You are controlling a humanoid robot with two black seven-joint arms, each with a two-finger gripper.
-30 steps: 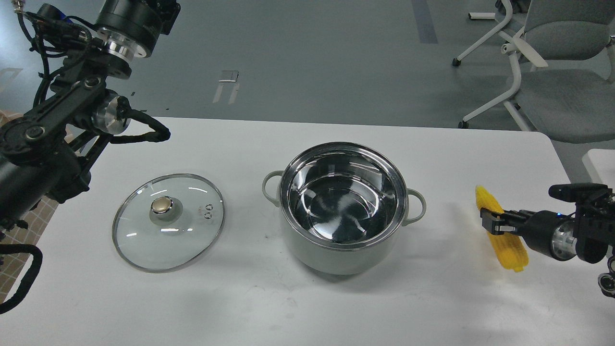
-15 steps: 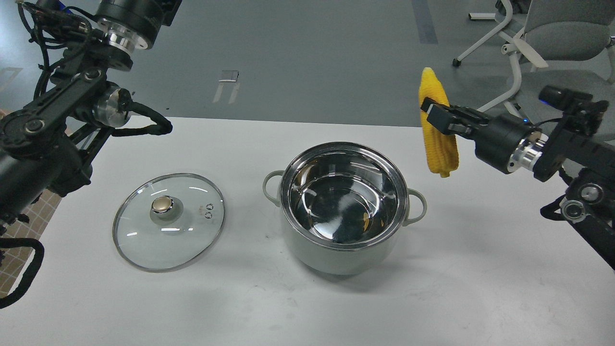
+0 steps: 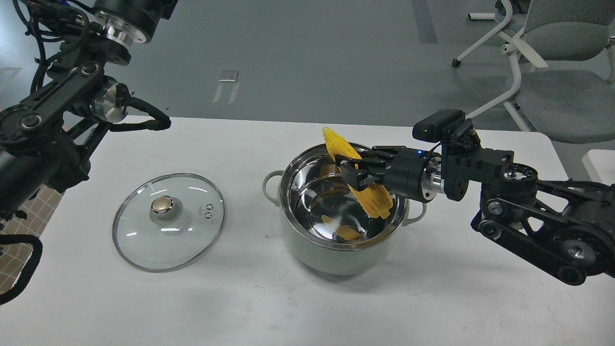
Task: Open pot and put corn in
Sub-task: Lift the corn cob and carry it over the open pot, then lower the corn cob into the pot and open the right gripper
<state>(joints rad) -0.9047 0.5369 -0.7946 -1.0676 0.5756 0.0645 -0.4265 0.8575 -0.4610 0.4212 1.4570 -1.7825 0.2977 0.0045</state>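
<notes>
The corn (image 3: 358,178) hangs over the open mouth of the pot (image 3: 343,211), right of the frame's centre, with its long axis running on a slant from upper left to lower right. Its tapered tip points up and to the left, standing just above the far rim of the pot, while its blunt, thicker end points down and to the right, close to the rim on the pot's right side. It is a bright yellow cob with rows of kernels showing plainly along its lower half, and yellow reflections of it glow on the shiny steel wall and floor inside the pot. The pot itself is round, pale grey-green outside, with a small loop handle at each side, and it stands uncovered on the white table (image 3: 432,307). The right gripper (image 3: 353,170) reaches in from the right of the frame, its black fingers closed narrowly around the middle of the cob, gripping it from both sides; whether the cob's lower end touches the rim is hard to judge from this angle. The glass lid (image 3: 168,222) with its gold knob lies flat on the table, to the left of the pot and apart from it. The left arm rises along the upper left of the frame and runs off the top edge, so its gripper is out of sight.
</notes>
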